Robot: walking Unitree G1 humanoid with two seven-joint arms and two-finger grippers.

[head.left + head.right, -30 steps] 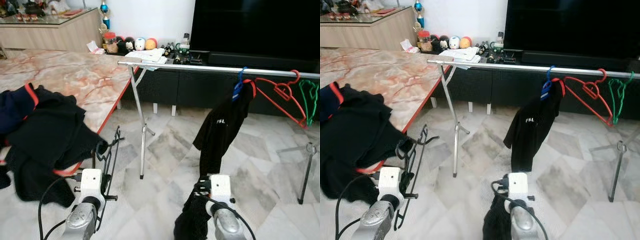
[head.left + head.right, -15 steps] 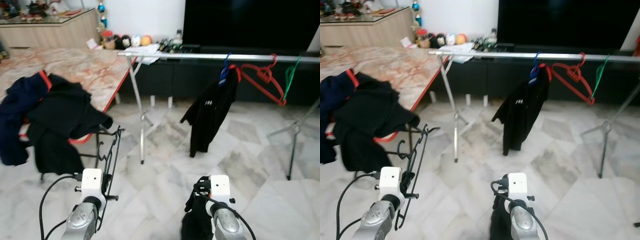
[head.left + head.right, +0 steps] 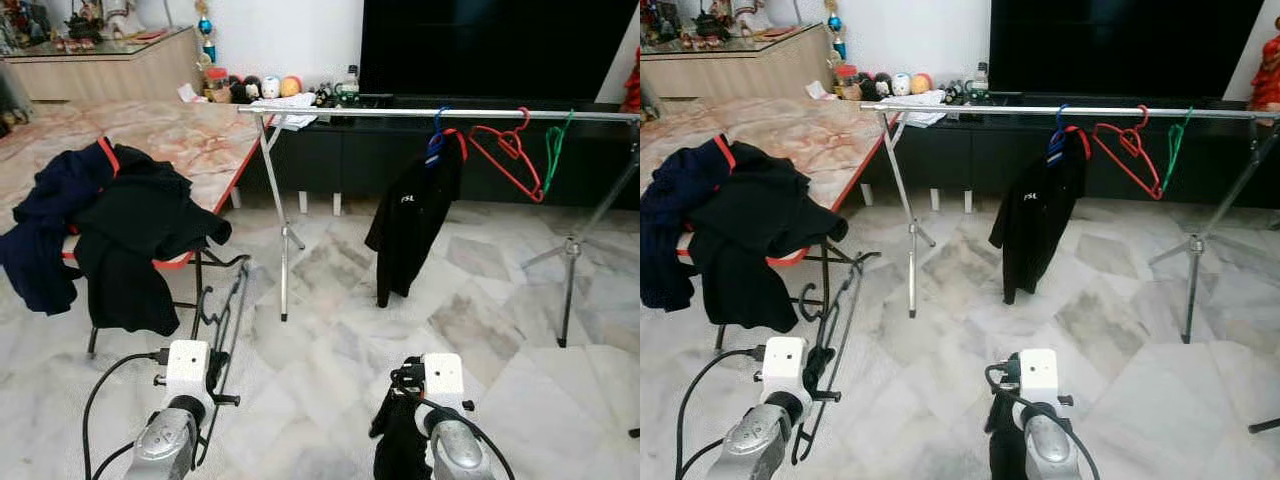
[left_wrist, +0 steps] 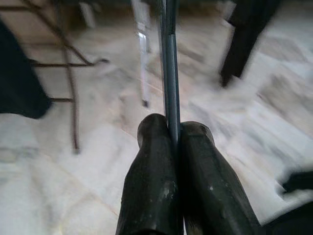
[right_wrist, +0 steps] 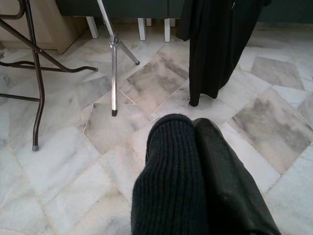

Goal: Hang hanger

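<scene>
Currently a light, stiff black wire hanger (image 3: 222, 318) is pinched by the left gripper (image 4: 175, 142); soft, limp black cloth (image 5: 168, 166) is clamped by the right gripper (image 5: 193, 147).

Floor (image 3: 330, 350) is glossy grey-veined marble tile, the table top (image 3: 180, 140) a pinkish marble look. Clothes rail (image 3: 440, 113) is shiny bare metal. The black hanger (image 4: 169, 73) looks like thin smooth metal — blurry though. Black garment (image 5: 168, 181) over one finger is ribbed knit — matt.
</scene>
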